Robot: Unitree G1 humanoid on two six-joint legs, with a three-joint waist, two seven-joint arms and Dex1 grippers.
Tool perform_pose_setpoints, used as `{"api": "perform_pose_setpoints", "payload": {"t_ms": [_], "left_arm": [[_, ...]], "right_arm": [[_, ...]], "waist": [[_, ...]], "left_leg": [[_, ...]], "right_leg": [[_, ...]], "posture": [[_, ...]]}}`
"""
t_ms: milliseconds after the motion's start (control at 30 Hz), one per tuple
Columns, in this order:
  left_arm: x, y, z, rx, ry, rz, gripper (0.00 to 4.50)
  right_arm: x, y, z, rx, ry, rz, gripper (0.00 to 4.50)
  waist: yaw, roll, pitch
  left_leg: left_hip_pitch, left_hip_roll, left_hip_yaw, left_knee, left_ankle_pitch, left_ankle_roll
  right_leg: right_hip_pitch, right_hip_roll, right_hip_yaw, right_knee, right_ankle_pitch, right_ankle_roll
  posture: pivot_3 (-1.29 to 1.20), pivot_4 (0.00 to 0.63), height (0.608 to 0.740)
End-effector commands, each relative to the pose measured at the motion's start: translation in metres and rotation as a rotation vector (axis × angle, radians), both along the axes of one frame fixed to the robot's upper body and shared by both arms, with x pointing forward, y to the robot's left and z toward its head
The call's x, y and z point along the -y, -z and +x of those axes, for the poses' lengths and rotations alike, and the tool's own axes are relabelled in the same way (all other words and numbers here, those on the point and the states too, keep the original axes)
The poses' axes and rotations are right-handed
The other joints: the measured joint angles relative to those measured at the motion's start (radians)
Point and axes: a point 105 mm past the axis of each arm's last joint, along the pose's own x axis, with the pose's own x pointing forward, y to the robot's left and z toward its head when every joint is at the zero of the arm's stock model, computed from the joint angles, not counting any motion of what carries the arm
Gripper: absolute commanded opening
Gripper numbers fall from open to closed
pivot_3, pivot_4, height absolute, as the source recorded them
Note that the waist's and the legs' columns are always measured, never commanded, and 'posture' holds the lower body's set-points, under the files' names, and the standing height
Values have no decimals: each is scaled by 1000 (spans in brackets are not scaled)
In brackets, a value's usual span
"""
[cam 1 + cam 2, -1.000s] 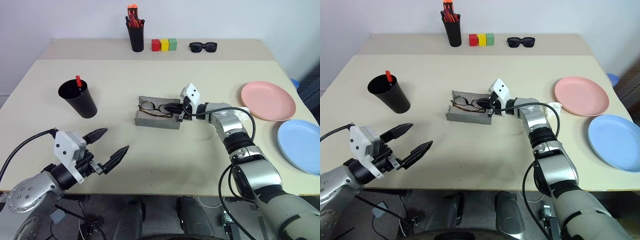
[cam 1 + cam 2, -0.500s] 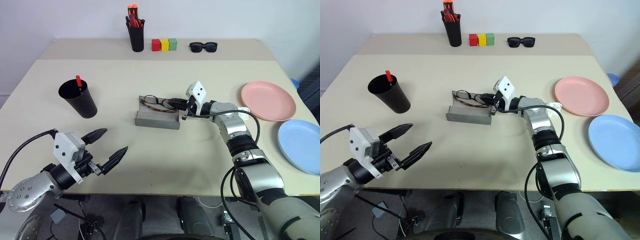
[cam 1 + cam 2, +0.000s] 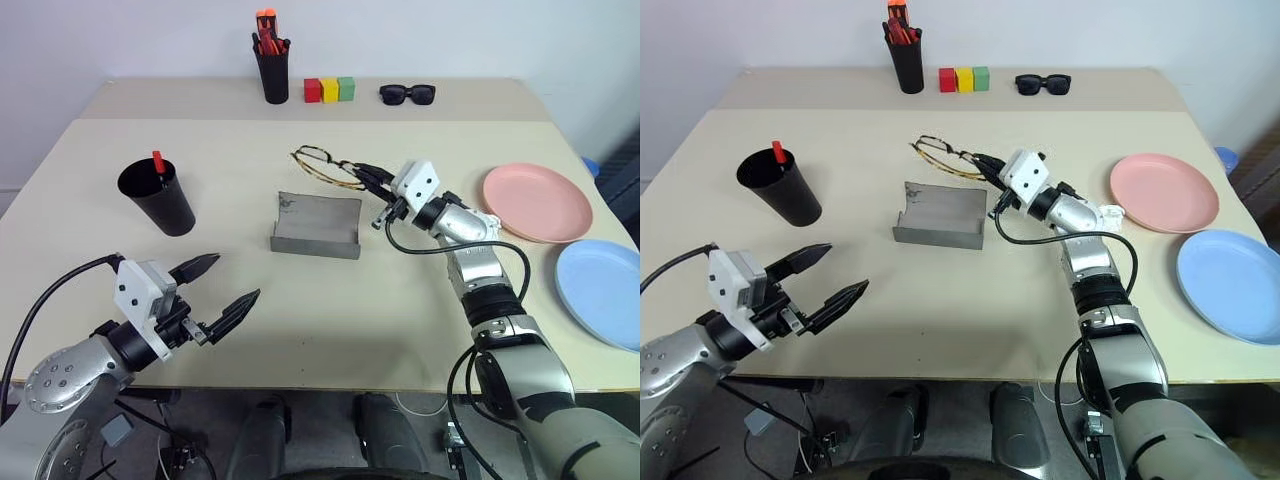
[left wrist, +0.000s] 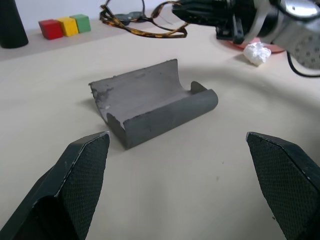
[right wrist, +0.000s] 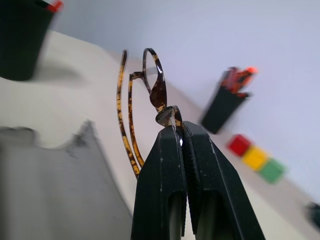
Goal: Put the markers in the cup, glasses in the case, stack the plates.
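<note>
Pinching the glasses [image 3: 327,165] in the closed right gripper [image 3: 364,176], aloft just beyond the open case [image 3: 316,224], seemingly for reseating; left gripper [image 3: 220,293] spread empty.

Glasses lifted out of the case

My right gripper [image 3: 362,174] has raised the glasses [image 3: 322,165] out of the case [image 3: 316,224]; they now hang above its far edge, higher in the frame, leaving it empty.
</note>
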Motion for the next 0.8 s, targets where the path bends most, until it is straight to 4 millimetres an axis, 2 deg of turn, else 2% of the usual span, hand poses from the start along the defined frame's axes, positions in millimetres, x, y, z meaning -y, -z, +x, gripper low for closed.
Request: {"api": "perform_pose_setpoints", "payload": {"t_ms": [33, 300, 400, 567, 800], "left_arm": [[4, -5, -1, 27, 7, -3, 4500], [4, -6, 2, 26, 9, -5, 4500], [4, -6, 4, 28, 13, -5, 4500], [8, -8, 8, 37, 24, -11, 4500], [8, -11, 12, 46, 24, -13, 4500]], "right_arm": [[15, -7, -4, 195, 110, -64, 36], [75, 20, 6, 330, 488, -253, 36], [92, 28, 7, 368, 578, -342, 36], [103, 44, 4, 422, 620, -484, 36], [108, 58, -2, 401, 602, -521, 36]], "waist": [[1, 0, 0], [0, 0, 0], [-1, 0, 0], [-2, 0, 0], [-1, -1, 0]], "left_leg": [[0, 0, 0, 0, 0, 0], [0, 0, 0, 0, 0, 0], [0, 0, 1, 0, 0, 0], [0, 0, 1, 0, 0, 0], [1, -1, 1, 0, 0, 0]], "right_leg": [[0, 0, 0, 0, 0, 0], [0, 0, 1, 0, 0, -1], [0, 0, 2, 0, 0, -1], [0, 0, 2, 0, 0, -1], [1, 0, 2, 0, 0, -1]], "posture": [[0, 150, 740], [0, 150, 740], [0, 150, 740], [0, 150, 740], [0, 150, 740]]}}
